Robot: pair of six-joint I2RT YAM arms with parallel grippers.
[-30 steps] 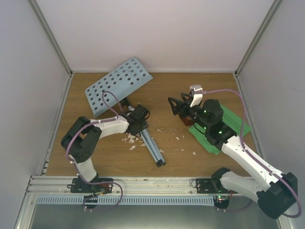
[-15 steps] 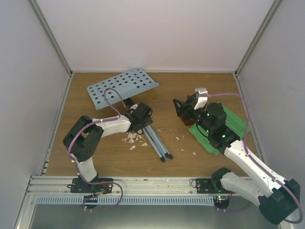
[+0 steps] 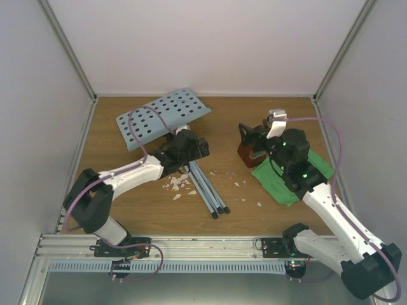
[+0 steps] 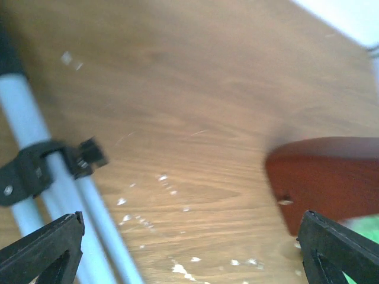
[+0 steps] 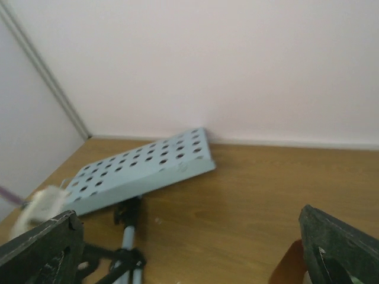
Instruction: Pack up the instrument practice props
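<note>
The pale blue perforated music stand (image 3: pixel 162 117) lies tilted at the back left. Its grey legs (image 3: pixel 206 187) are folded together and point toward the near edge. My left gripper (image 3: pixel 196 149) hovers just right of the stand's joint, open and empty. In the left wrist view the legs (image 4: pixel 26 127) are at the left and the reddish-brown metronome (image 4: pixel 325 177) at the right of the left gripper (image 4: pixel 189 254). My right gripper (image 3: pixel 248 136) is open above the metronome (image 3: pixel 247 155). The green sheet music (image 3: pixel 299 176) lies under the right arm. The right wrist view shows the stand (image 5: pixel 142 168).
White crumbs (image 3: pixel 178 184) are scattered on the wooden table around the legs and toward the middle (image 3: pixel 238 184). White walls close in the back and both sides. A metal rail (image 3: pixel 203 244) runs along the near edge by the arm bases.
The stand's plate has turned slightly clockwise. The left gripper has opened wide and risen from the legs. The right gripper has opened wider and shifted right.
</note>
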